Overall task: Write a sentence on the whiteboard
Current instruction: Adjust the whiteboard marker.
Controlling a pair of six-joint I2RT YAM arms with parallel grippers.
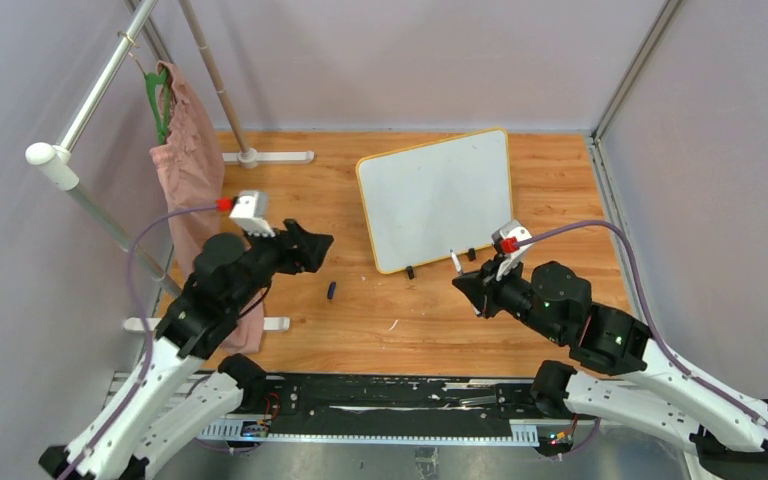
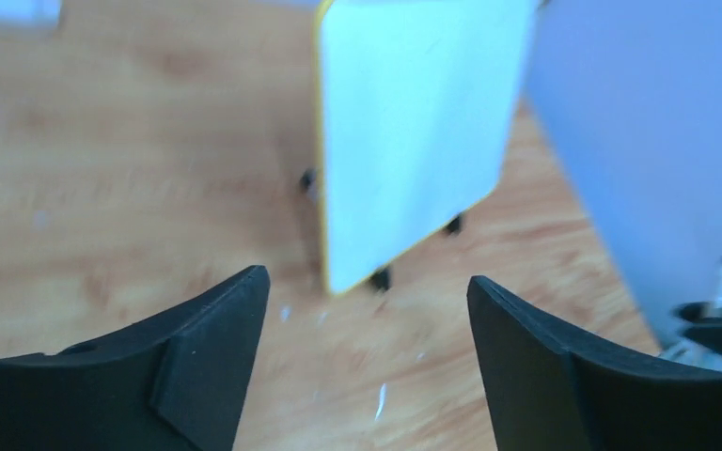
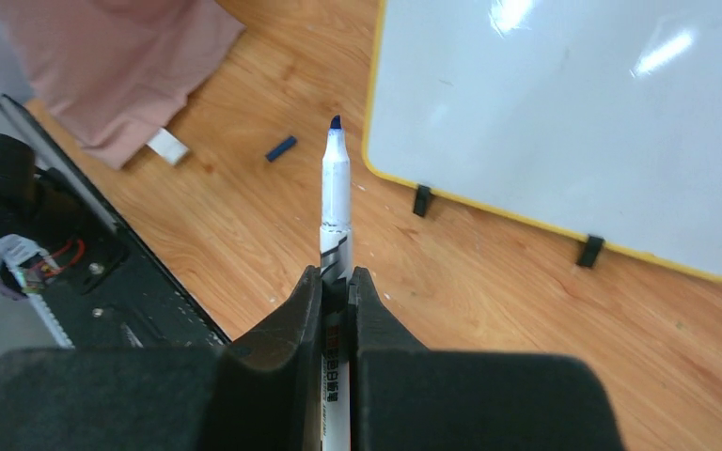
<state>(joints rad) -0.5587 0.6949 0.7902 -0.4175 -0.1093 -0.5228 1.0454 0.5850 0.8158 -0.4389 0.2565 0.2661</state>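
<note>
The whiteboard [image 1: 435, 198], glossy white with a yellow-orange rim and small black feet, stands tilted at the back middle of the wooden table; it also appears in the wrist views as the whiteboard [image 2: 414, 132] and the whiteboard [image 3: 564, 122]. Its face is blank and no sentence shows on it. My right gripper [image 3: 337, 277] is shut on a white marker [image 3: 336, 202], whose bare blue tip points up toward the board's lower left corner. In the top view the right gripper [image 1: 465, 283] hovers just in front of the board's feet. My left gripper [image 2: 368, 282] is open and empty, left of the board, seen from above as the left gripper [image 1: 320, 245].
A small dark blue marker cap [image 1: 331, 290] lies on the wood between the arms, also seen as the cap [image 3: 281, 147]. A pink cloth [image 1: 190, 160] hangs from a white rack at the left. Grey walls enclose the table, and a black rail [image 1: 390, 400] runs along its near edge.
</note>
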